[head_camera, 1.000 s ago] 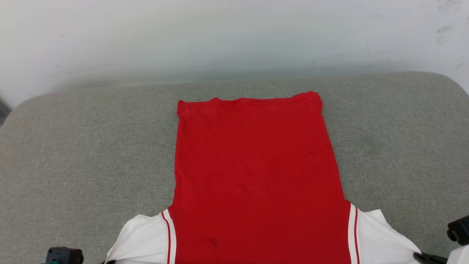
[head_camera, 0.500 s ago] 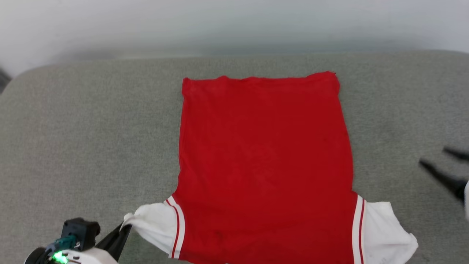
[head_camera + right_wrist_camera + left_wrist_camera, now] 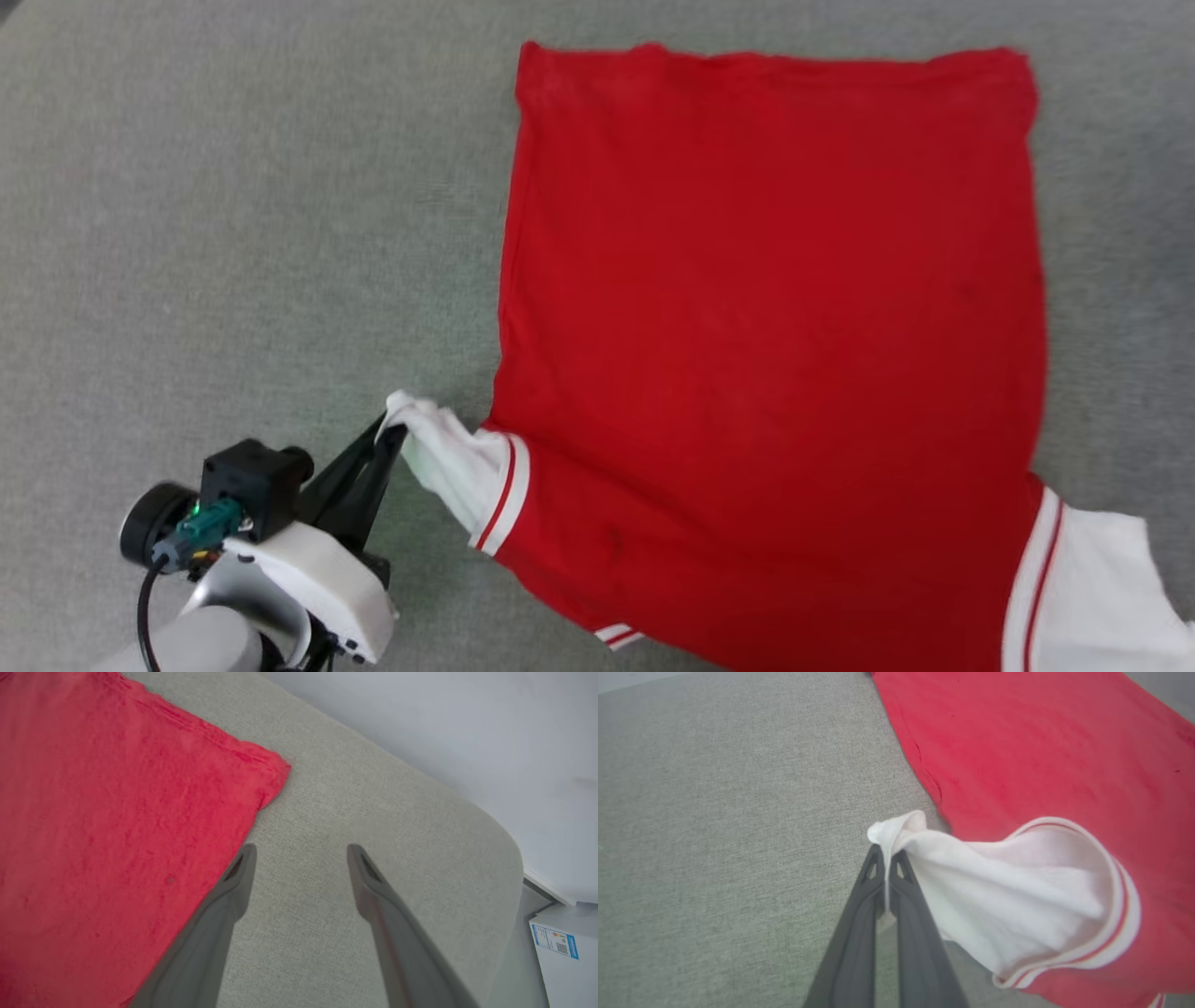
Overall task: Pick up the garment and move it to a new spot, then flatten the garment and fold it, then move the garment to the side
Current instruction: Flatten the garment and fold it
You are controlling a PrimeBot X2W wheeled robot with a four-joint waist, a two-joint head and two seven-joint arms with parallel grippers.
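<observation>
The garment [image 3: 766, 327], a red jersey T-shirt, lies spread plain side up on the grey cushion, hem at the far end; its letters and number are hidden. My left gripper [image 3: 392, 437] is shut on the tip of the white left sleeve [image 3: 448, 462], holding it off the surface. In the left wrist view the sleeve [image 3: 1008, 896] hangs from the pinched fingertips [image 3: 886, 854], its striped cuff curling open. The other white sleeve [image 3: 1092, 597] lies flat at the lower right. In the right wrist view my right gripper [image 3: 299, 851] stands open over bare cushion beside the garment's hem corner [image 3: 268, 772].
The grey upholstered surface [image 3: 233, 233] stretches wide to the left of the shirt. In the right wrist view its rounded edge [image 3: 509, 849] meets a pale wall, and a white box with a label [image 3: 558, 947] stands below it.
The head camera has tilted down and closer. My left gripper has kept hold of the left sleeve's tip and moved it inward. The right gripper has left the head view.
</observation>
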